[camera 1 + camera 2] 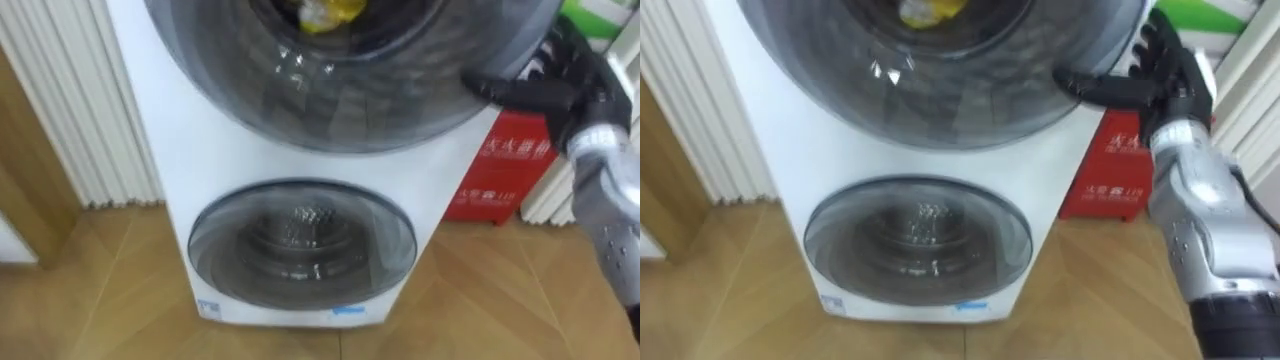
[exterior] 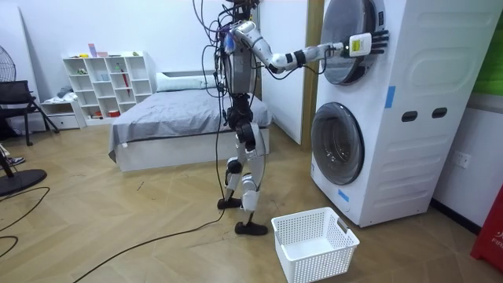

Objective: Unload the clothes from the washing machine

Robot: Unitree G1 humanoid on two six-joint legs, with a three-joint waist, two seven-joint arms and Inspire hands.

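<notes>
My right hand, black, is raised on an arm that reaches out almost straight from the shoulder. It rests at the right edge of the upper round grey-tinted glass door of the tall white stacked washing machine. The hand is wide: its fingers are straight and fanned upward, and the thumb points left and lies against the door's rim. It holds nothing. I cannot tell whether that door is latched.

The yellow piece of clothing lies inside the upper drum, seen through the glass, left of my hand and apart from it. Beneath is the lower round glass door, the second of the 2. A red box stands on the floor just right of the machine, beyond my forearm.

In the room view I stand upright on the wooden floor facing the machine's front. A white latticed plastic basket sits on the floor near my feet, before the lower door.
</notes>
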